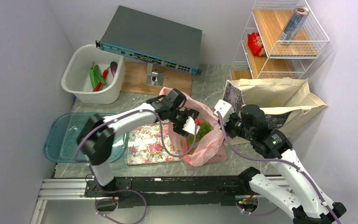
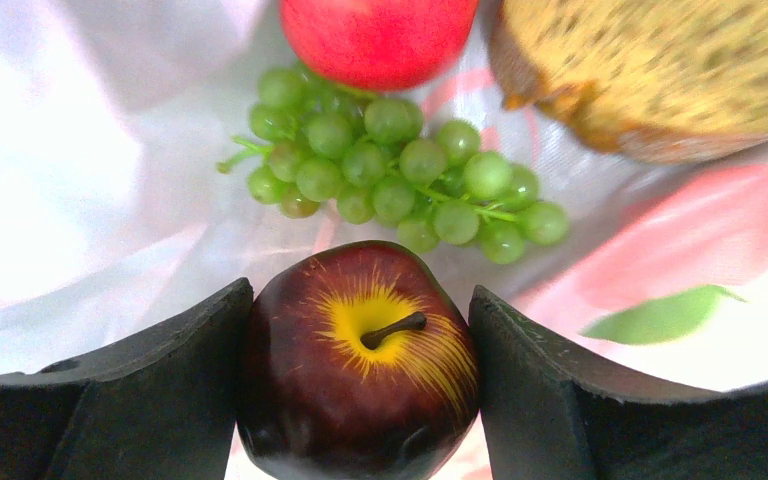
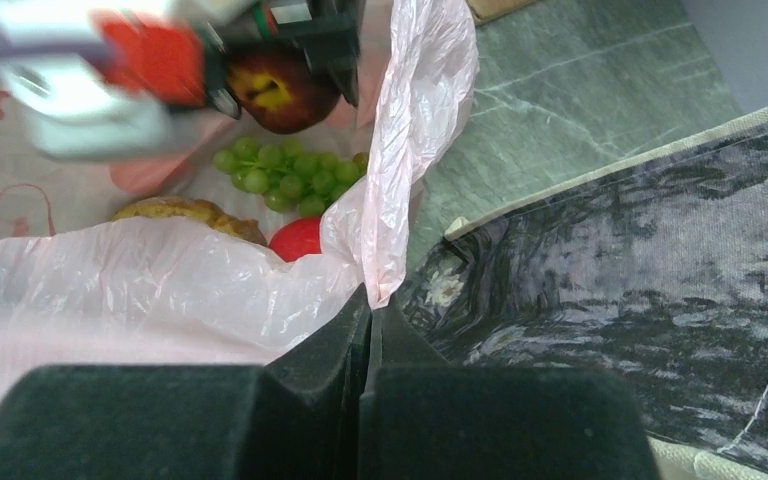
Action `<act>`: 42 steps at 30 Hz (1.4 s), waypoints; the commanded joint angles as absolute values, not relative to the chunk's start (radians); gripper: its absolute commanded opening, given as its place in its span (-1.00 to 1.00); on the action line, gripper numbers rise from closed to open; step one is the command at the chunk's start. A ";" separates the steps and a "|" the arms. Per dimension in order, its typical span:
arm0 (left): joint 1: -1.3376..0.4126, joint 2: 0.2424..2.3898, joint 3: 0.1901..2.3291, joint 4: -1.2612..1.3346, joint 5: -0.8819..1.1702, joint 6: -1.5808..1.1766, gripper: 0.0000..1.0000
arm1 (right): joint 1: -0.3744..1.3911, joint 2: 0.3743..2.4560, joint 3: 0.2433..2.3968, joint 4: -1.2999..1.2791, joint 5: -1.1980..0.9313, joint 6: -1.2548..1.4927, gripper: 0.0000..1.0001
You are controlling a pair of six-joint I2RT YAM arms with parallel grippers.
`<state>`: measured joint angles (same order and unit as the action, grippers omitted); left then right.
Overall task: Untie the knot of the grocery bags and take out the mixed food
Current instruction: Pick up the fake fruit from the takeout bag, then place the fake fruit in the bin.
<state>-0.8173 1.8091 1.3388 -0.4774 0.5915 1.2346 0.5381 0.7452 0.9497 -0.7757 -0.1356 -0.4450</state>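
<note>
Left fingers (image 2: 140, 400) clamp dark red fruit (image 2: 360, 370) above grey marbled table (image 1: 212, 81)

Grapes (image 2: 390, 180), bread (image 2: 660, 70), red fruit (image 2: 360, 360) in the plastic bag (image 1: 212, 144) — tote (image 1: 279, 98) right of it.

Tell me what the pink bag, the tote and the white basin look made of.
The pink bag: thin plastic film, translucent, crinkled, glossy. The tote: probably canvas, matte beige, soft folds. The white basin: likely hard plastic, smooth, with a rigid rolled rim.
</note>
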 commanded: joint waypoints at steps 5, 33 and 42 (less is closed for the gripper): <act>-0.838 1.499 1.282 -0.452 0.869 0.963 -0.56 | 0.536 0.745 0.958 -0.720 -0.161 -0.449 -1.00; 0.275 0.884 0.812 -0.870 0.386 0.782 -0.40 | 0.536 0.744 0.985 -0.788 -0.244 -0.533 -1.00; 0.331 0.968 0.815 -0.872 0.497 1.050 0.96 | 0.538 0.796 1.062 -0.940 -0.380 -0.602 -1.00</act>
<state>0.3283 1.0023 0.7856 -0.8501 0.4168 0.8467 0.5381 0.7898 0.9962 -0.8467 -0.2741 -0.5461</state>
